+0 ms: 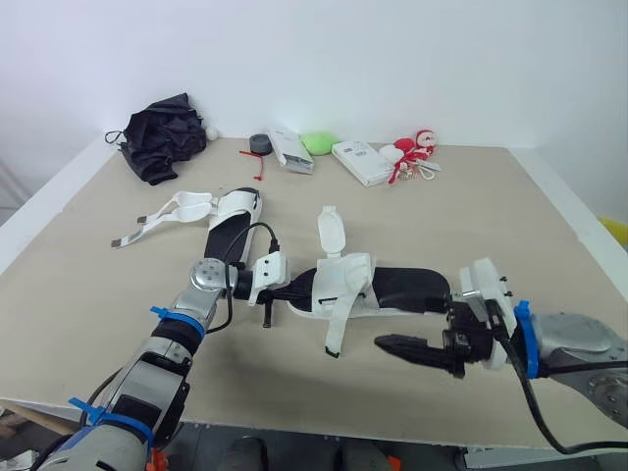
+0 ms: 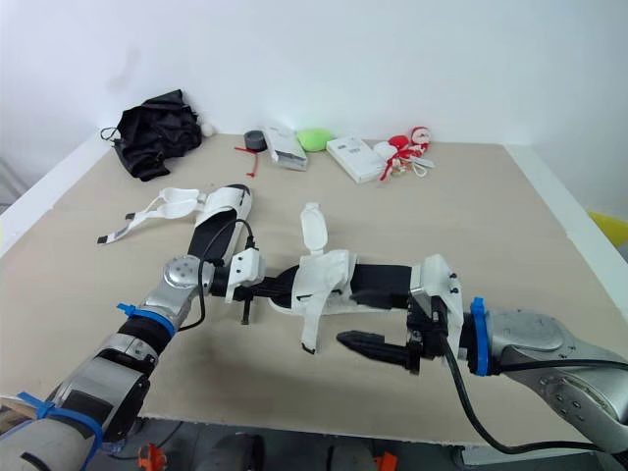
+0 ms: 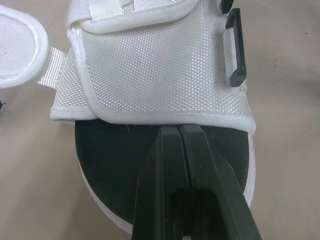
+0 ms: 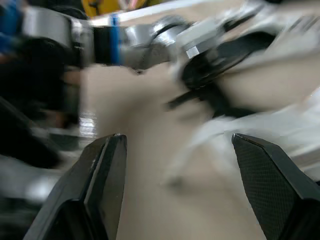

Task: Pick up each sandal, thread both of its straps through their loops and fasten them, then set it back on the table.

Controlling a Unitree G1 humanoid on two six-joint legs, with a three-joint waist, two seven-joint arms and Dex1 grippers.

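Note:
One white sandal with a black insole [image 1: 392, 287] lies in the middle of the table, its two white straps [image 1: 339, 285] hanging loose. My left gripper [image 1: 297, 288] is at its toe end; in the left wrist view the fingers [image 3: 165, 165] are pressed together over the black insole [image 3: 110, 160], their tips at the edge of the white strap [image 3: 150, 65]. My right gripper [image 1: 390, 343] hovers just in front of the sandal's heel, pointing left, with its fingers [image 4: 100, 175] wide apart and nothing between them. A second sandal [image 1: 232, 210] lies further back on the left, straps undone.
Along the back edge are a black bundle of cloth [image 1: 162, 137], a dark tape roll [image 1: 260, 144], two white boxes [image 1: 290, 149] [image 1: 361, 162], a green object [image 1: 319, 143] and a red-and-white toy [image 1: 412, 153]. The table's front edge [image 1: 324, 427] is close below my arms.

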